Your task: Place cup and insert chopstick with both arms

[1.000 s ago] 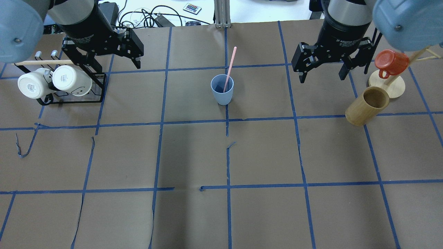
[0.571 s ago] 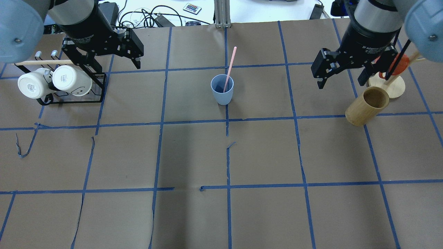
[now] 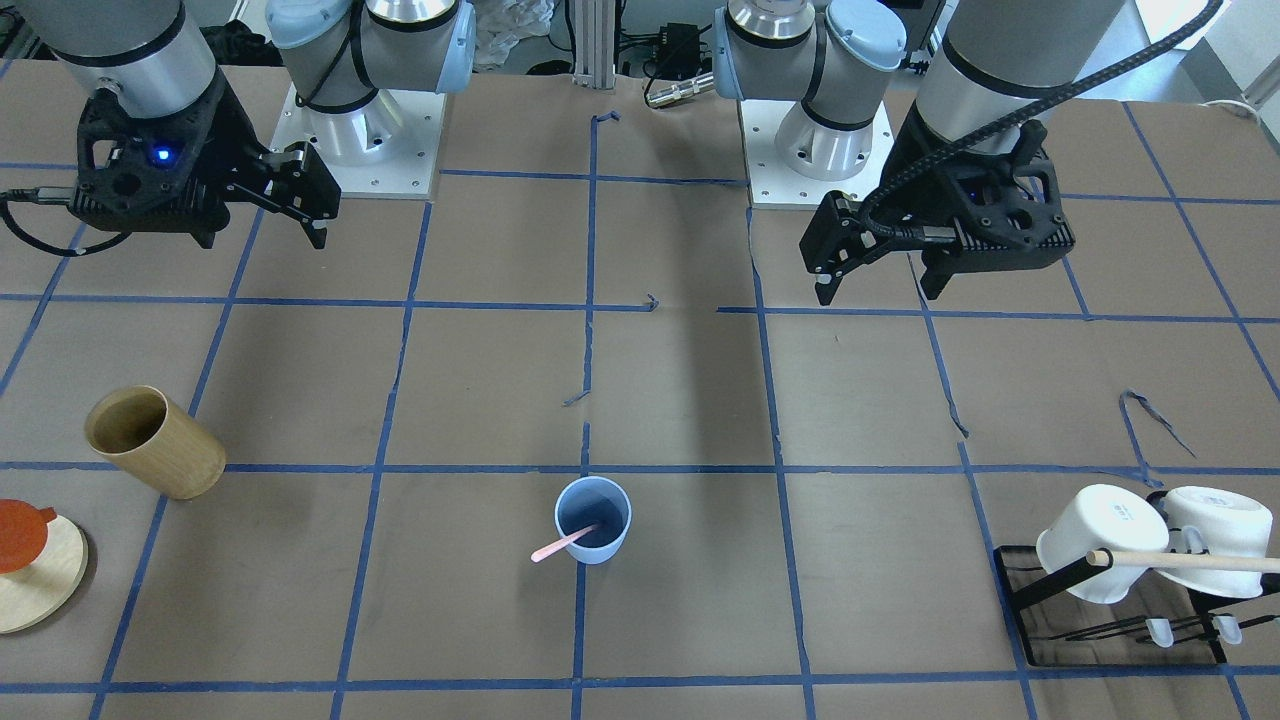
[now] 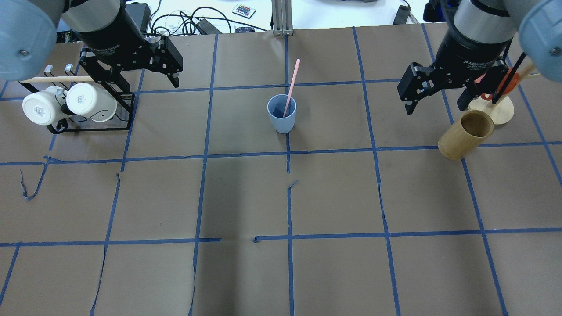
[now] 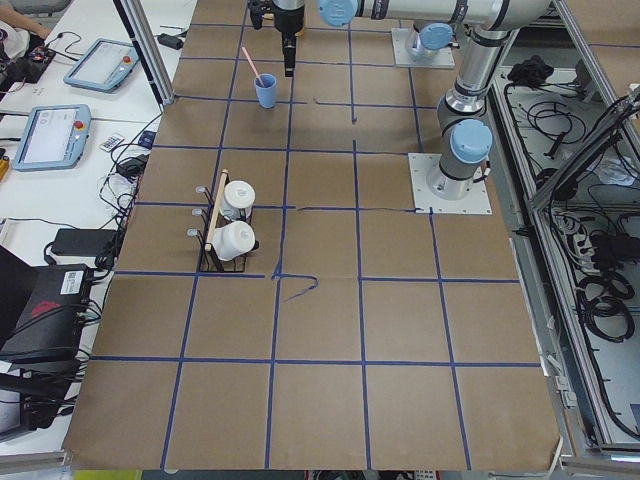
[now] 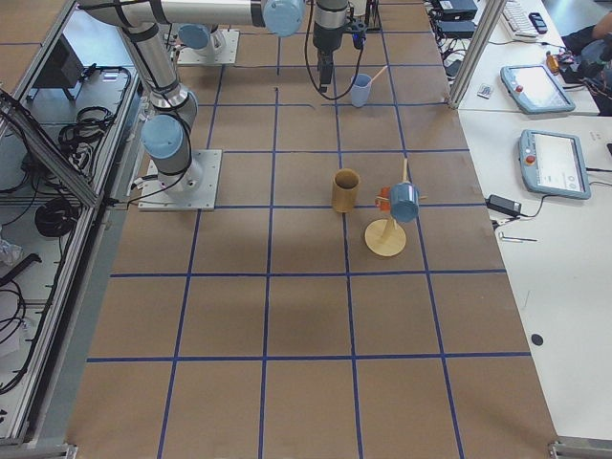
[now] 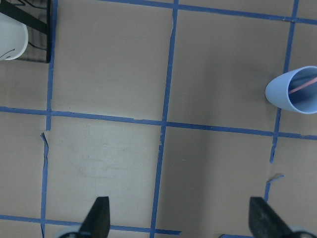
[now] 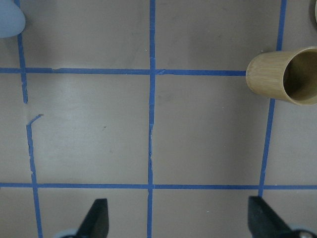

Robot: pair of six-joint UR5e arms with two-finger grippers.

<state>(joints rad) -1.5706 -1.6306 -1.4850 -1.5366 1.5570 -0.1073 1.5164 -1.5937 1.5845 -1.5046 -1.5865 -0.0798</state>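
The light blue cup (image 4: pixel 282 113) stands upright near the table's middle, also in the front view (image 3: pixel 593 520) and the left wrist view (image 7: pixel 293 90). One pale pink chopstick (image 4: pixel 292 85) leans inside it, its top sticking out over the rim (image 3: pixel 560 546). My left gripper (image 4: pixel 140 83) is open and empty, hovering left of the cup beside the mug rack (image 3: pixel 876 293). My right gripper (image 4: pixel 436 109) is open and empty, hovering right of the cup next to the bamboo cylinder (image 3: pixel 262 238). Both are well apart from the cup.
A tan bamboo cylinder (image 4: pixel 465 134) stands at the right, also in the right wrist view (image 8: pixel 282 75). Behind it is a wooden mug tree (image 4: pixel 498 109) with a red mug (image 4: pixel 505 83). A black rack (image 4: pixel 88 127) with two white mugs (image 4: pixel 90 103) stands at the left.
My right gripper has moved right, toward the mug tree and bamboo cylinder, and now partly covers the red mug. The left arm, cup and chopstick have not moved.
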